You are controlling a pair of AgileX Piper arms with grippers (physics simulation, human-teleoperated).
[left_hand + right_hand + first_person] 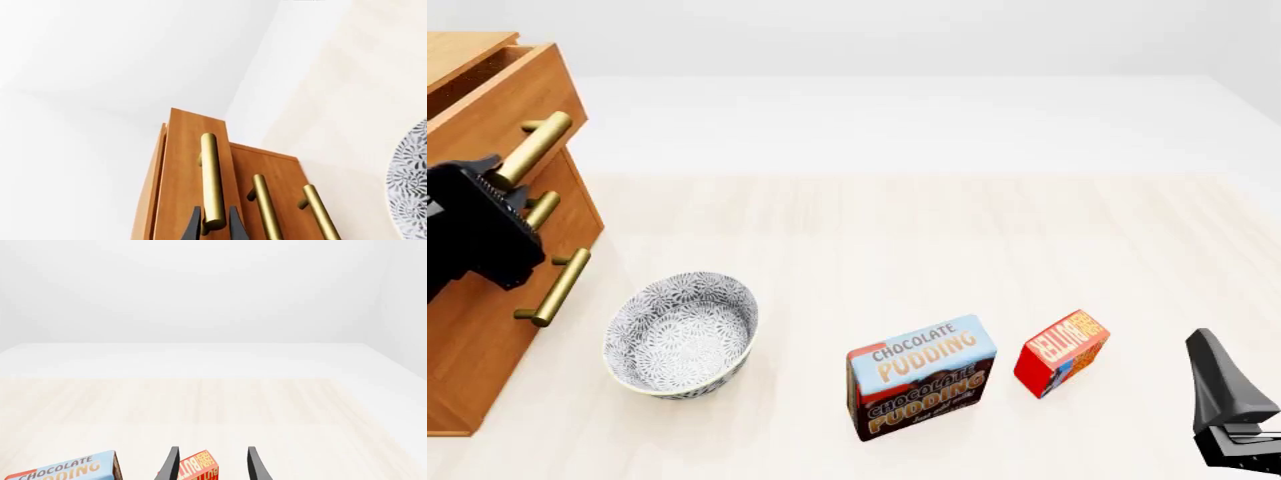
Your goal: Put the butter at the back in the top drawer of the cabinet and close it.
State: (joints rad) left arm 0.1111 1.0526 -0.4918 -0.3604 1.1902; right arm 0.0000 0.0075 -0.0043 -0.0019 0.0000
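A: What is the biggest thing on the table (pixel 894 240)?

B: The cabinet (pixel 467 330), a medium-brown wooden block with smooth grain, standing at the left edge. Its top drawer (pixel 501 100) sticks out a little past the two below, and each front carries a round brass bar handle (pixel 212 180).

A: And the surface and room?

B: The table is pale wood-grain with a white border further back; the walls are plain white, bare and evenly lit.

A: What lies on it?

B: A round bowl (pixel 681 335) with a fine grey-and-white pattern stands near the cabinet's foot. To its right sits a blue-and-brown pudding box (pixel 921 378), upright, with cream lettering.

A: The butter (pixel 1062 352)?

B: A small red box with an orange panel and white letters, just right of the pudding box, apart from it, on the near part of the table.

A: The arms?

B: The left gripper (pixel 215 225) has its dark fingers on either side of the top handle, closed against it. The right gripper (pixel 211 465) has its fingers apart, holding nothing, with the butter seen between them from the wrist.
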